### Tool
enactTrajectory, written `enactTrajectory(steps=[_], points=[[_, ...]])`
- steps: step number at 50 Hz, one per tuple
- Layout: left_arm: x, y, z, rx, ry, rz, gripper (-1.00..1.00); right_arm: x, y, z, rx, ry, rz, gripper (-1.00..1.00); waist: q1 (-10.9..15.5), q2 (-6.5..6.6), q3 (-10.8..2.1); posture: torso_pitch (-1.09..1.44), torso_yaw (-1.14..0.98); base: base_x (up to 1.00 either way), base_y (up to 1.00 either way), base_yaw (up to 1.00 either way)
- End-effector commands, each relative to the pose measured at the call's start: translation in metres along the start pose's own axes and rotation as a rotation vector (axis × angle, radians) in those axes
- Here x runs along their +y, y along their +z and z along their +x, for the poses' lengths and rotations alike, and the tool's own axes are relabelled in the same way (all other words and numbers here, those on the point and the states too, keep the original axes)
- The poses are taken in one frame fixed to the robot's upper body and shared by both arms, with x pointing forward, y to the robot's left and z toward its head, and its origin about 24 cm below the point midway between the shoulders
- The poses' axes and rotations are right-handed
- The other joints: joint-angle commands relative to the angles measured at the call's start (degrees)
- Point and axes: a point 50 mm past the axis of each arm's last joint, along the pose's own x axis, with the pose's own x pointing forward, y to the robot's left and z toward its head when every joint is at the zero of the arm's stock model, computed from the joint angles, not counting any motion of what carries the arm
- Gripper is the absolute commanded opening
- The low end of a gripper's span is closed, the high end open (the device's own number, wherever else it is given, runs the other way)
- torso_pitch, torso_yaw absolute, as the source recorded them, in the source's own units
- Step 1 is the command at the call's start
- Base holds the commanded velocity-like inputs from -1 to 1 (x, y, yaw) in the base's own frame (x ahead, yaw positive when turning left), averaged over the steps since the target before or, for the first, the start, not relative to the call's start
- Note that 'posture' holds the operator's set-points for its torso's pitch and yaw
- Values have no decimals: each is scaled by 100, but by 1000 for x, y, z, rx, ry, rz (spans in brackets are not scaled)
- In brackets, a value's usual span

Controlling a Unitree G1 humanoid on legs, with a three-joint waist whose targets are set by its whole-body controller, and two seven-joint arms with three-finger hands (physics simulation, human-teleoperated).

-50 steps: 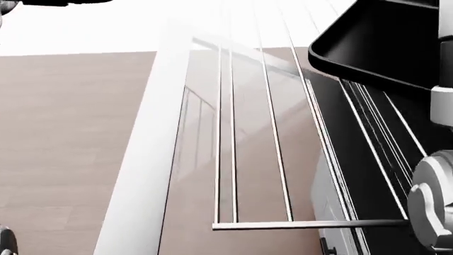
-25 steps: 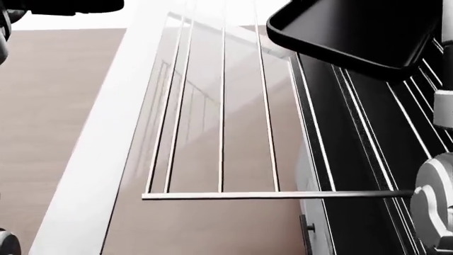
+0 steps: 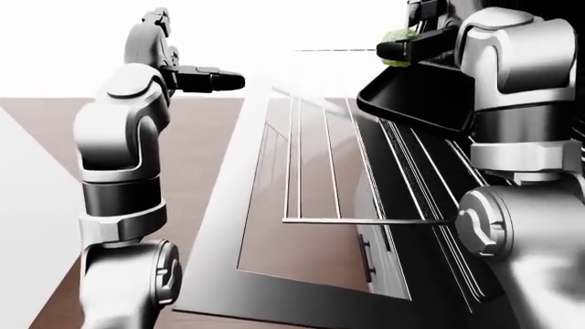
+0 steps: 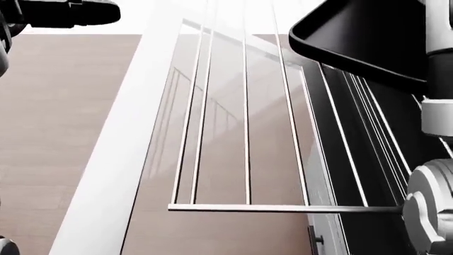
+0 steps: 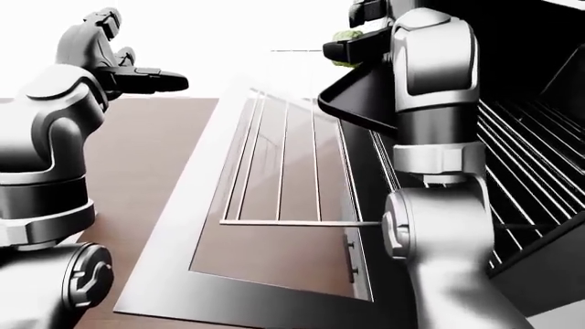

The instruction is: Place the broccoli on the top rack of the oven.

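Observation:
The green broccoli [image 3: 397, 35] is in my right hand [image 3: 404, 46] at the top of the left-eye view, the dark fingers closed round it. It also shows in the right-eye view [image 5: 345, 34]. The hand holds it just above a black tray [image 3: 411, 99] that juts out of the oven. Below the tray a wire rack [image 3: 315, 171] is pulled out over the open glass oven door [image 3: 274, 274]. More racks [image 5: 535, 161] lie inside the dark oven cavity. My left hand [image 3: 215, 80] is raised at the upper left, open and empty.
The brown wooden floor [image 4: 63, 133] lies left of the door. The door's pale frame [image 4: 113, 159] runs diagonally through the head view. My right forearm and elbow [image 5: 430, 205] stand in front of the oven opening.
The whole head view has shifted: the rack's end bar swung left and up, then back right and down, so the camera moved. The tray stays at the upper right.

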Motion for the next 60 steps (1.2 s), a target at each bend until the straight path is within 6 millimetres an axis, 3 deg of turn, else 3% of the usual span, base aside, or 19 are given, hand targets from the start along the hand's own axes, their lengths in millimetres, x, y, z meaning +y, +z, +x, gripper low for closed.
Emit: enactTrajectory(steps=[1, 5, 7, 8, 9, 10, 12, 17, 21, 23, 24, 33, 53, 60], points=[[0, 29, -6, -128, 0, -4, 100, -12, 30, -14, -139, -44, 4, -100, -64, 103, -238, 0, 0, 0, -11, 0], [0, 28, -6, -128, 0, -5, 100, -12, 30, -13, -139, -44, 5, -100, -67, -17, -225, 0, 0, 0, -13, 0], [0, 29, -6, -128, 0, -4, 100, -12, 32, -14, -140, -45, 5, -100, -52, -167, -185, 0, 0, 0, -15, 0], [0, 30, -7, -130, 0, -5, 100, -12, 32, -15, -141, -43, 5, -100, -42, -307, -209, 0, 0, 0, -16, 0], [0, 30, -7, -130, 0, -6, 100, -12, 32, -15, -141, -43, 5, -100, 9, -353, -286, 0, 0, 0, -16, 0], [0, 30, -7, -130, 1, -6, 100, -12, 33, -15, -143, -43, 6, -100, -30, -260, -91, 0, 0, 0, 0, 0], [0, 29, -7, -129, -1, -5, 100, -12, 32, -14, -143, -43, 6, -100, -12, -362, -19, 0, 0, 0, 0, 0], [0, 28, -5, -129, 1, -5, 100, -12, 30, -13, -140, -46, 5, -100, 1, -232, 149, 0, 0, 0, 0, 0], [1, 26, -5, -126, 1, -6, 100, -13, 30, -12, -139, -50, 2, -100, -56, -53, 120, 0, 0, 0, 0, 0], [1, 25, -4, -125, 2, -6, 100, -13, 30, -11, -140, -51, 1, -100, -115, 163, 18, 0, 0, 0, 0, 0], [2, 26, -4, -125, 3, -7, 100, -13, 30, -12, -139, -51, 0, -100, -114, 50, 61, 0, 0, 0, 0, 0], [2, 22, -3, -122, 3, -10, 100, -12, 29, -10, -138, -54, -15, -100, -62, -74, -42, 0, 0, 0, 0, 0], [3, 18, -1, -118, 4, -16, 100, -28, 32, -3, -127, -117, -123, -100, -53, -74, -53, 0, 0, 0, 0, 0], [4, 19, -2, -118, 7, -16, 100, -36, 23, 1, -96, -154, -194, -100, -53, -87, -38, 0, 0, 0, 0, 0]])
